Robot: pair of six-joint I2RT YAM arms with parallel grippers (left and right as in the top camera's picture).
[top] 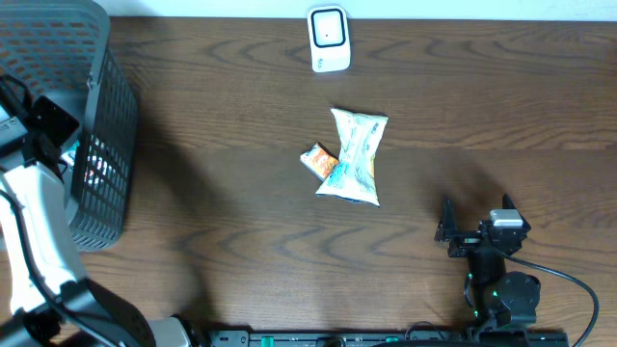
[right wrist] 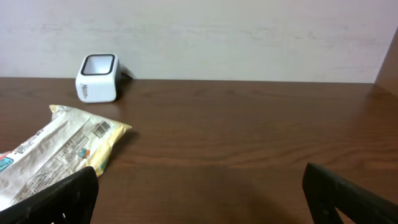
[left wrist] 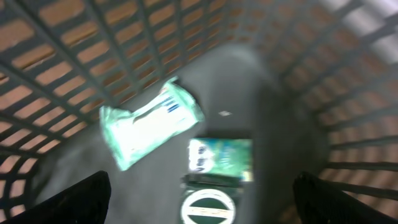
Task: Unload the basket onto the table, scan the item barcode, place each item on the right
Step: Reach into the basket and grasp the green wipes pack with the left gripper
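While your L gripper (left wrist: 202,199) hangs over basket (top: 104,145), jaws wide, empty, R gripper (right wrist: 200,202) gapes empty near bag (top: 355,154).

Looks like a mock shop checkout on a robot bench, honestly. A little white barcode scanner (top: 328,39) stands at the far edge of a dark wood-grain table (top: 241,241). Snack packets (top: 353,157) lie just in front of it, a grey shopping basket (top: 101,116) sits well off to its left, and a plain pale wall (right wrist: 249,37) is right behind it.
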